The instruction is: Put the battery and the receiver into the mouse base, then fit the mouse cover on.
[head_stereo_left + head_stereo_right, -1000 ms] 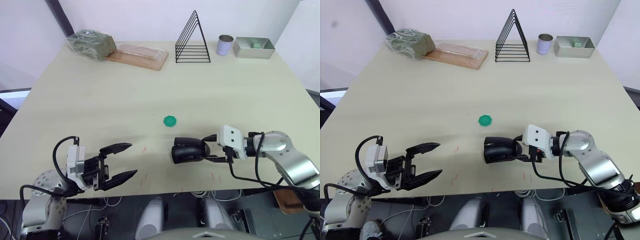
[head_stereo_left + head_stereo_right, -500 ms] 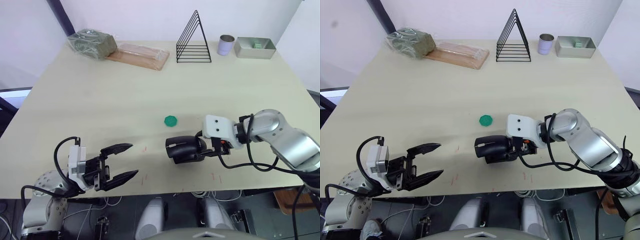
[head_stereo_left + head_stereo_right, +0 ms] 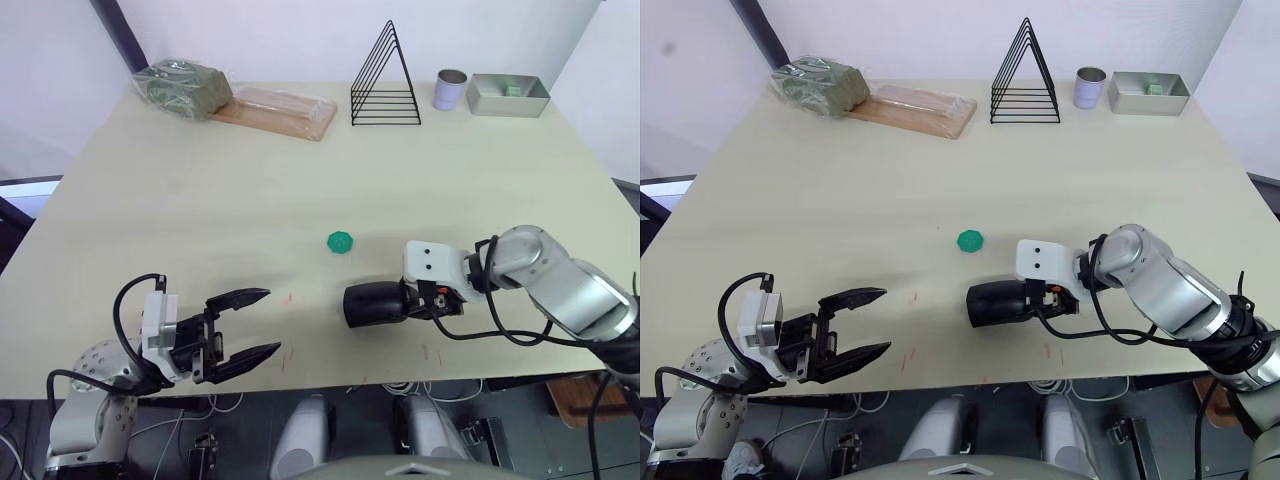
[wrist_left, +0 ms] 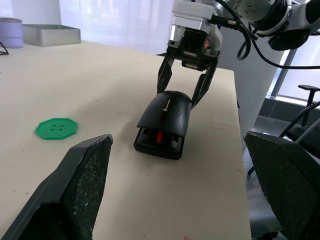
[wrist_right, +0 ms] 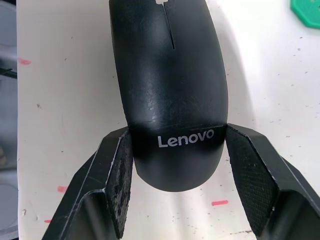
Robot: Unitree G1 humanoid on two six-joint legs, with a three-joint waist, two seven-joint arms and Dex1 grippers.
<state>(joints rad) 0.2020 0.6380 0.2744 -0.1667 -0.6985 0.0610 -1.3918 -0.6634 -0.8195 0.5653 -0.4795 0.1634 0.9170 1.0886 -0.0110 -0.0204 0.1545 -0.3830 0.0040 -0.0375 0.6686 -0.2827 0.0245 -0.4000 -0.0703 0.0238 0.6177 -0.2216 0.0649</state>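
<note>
Pretty far along by the look of it: mouse cover point(image 5: 167, 90) already sitting on the mouse base point(image 4: 159, 141), near the front edge of the table point(image 3: 200, 200), just below the green disc point(image 3: 340, 241). Front end looks raised a bit though, red part peeking out in the left wrist view, so probably not clicked home yet. Can't see battery or receiver anywhere, presumably inside. Right gripper point(image 5: 172, 165) straddling the cover's rear, pads touching or nearly so, can't tell if squeezing. Left gripper point(image 3: 248, 323) spread wide, holding nothing, well apart. Logo readable from the right wrist view alone.
</note>
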